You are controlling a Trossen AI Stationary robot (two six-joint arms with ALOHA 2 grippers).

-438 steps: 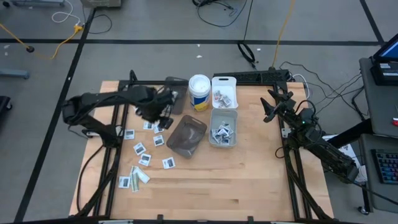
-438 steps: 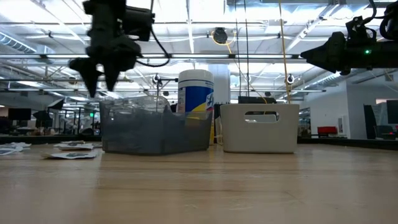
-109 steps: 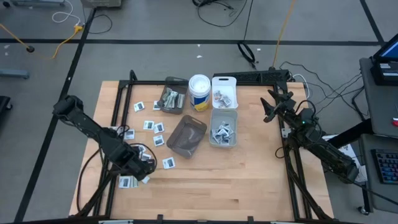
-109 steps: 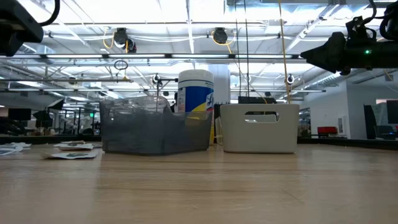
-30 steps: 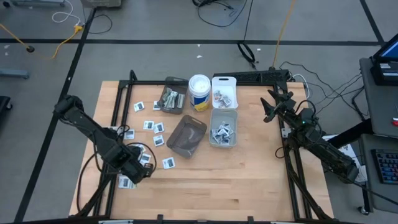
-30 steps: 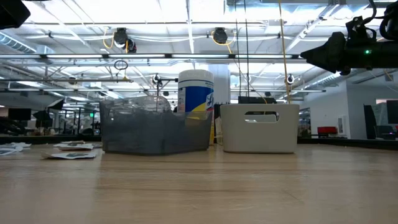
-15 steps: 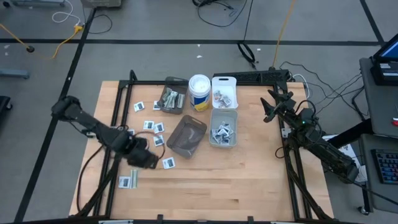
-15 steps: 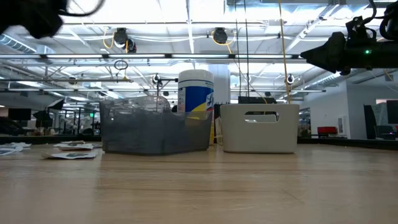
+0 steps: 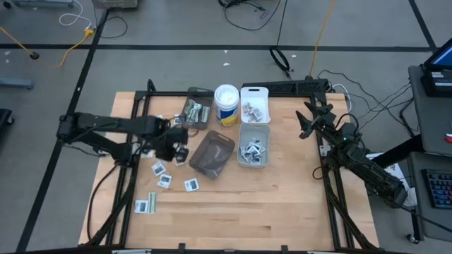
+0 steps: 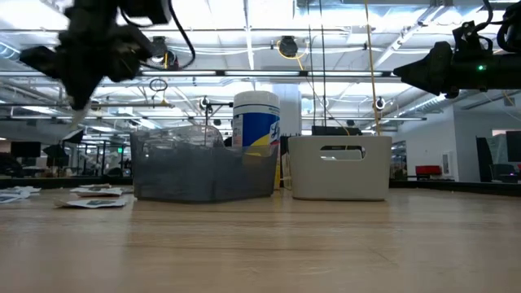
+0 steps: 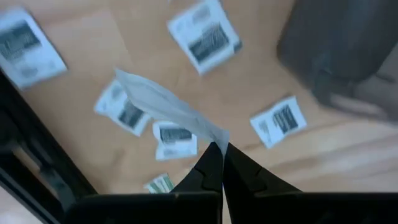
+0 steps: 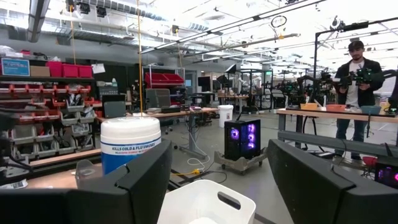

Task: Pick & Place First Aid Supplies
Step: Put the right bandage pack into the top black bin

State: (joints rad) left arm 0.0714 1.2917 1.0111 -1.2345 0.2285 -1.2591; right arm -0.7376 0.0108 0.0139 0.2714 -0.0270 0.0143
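Carrying a pale narrow strip packet pinched in shut fingers, left gripper has swung toward 1 o'clock, nearing smoky bin; right gripper idle, fingers spread.

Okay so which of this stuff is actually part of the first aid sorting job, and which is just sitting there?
Part of the job:
- strip packet pinched in the left gripper
- loose packets on the table
- bins holding sorted packets

Just there:
- wipes canister
- right gripper, waiting open
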